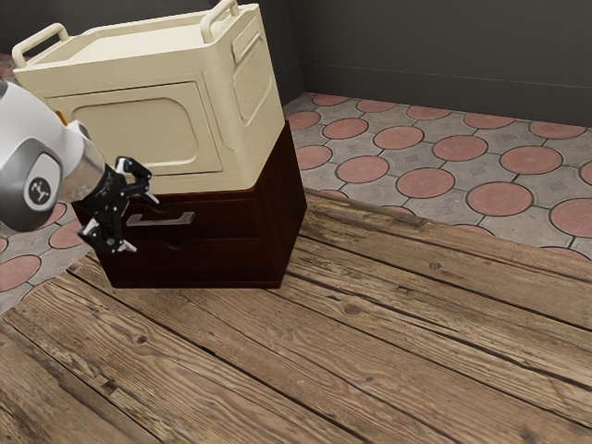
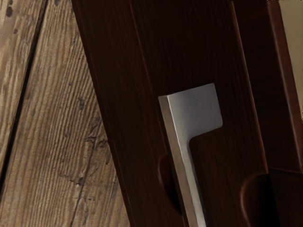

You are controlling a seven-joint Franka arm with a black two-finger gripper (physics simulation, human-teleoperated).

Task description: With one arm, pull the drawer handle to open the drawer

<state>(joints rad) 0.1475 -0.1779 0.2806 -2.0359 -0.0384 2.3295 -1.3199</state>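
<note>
1. Exterior view: across the room, the end effector (image 1: 141, 223) has its fingers wide apart near the metal handle (image 1: 174, 220) on the drawer (image 1: 227, 211), which looks shut, beneath the cream box (image 1: 139, 129).
2. Wrist view: the handle's bar stands proud of the wood — stiff, sturdy, perhaps slippery. I'd grip mid-bar and pull straight; the drawer might drag slightly.

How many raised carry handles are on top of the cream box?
2: one handle at the end toward the exterior view's left, another handle at the end toward the exterior view's right.
</note>
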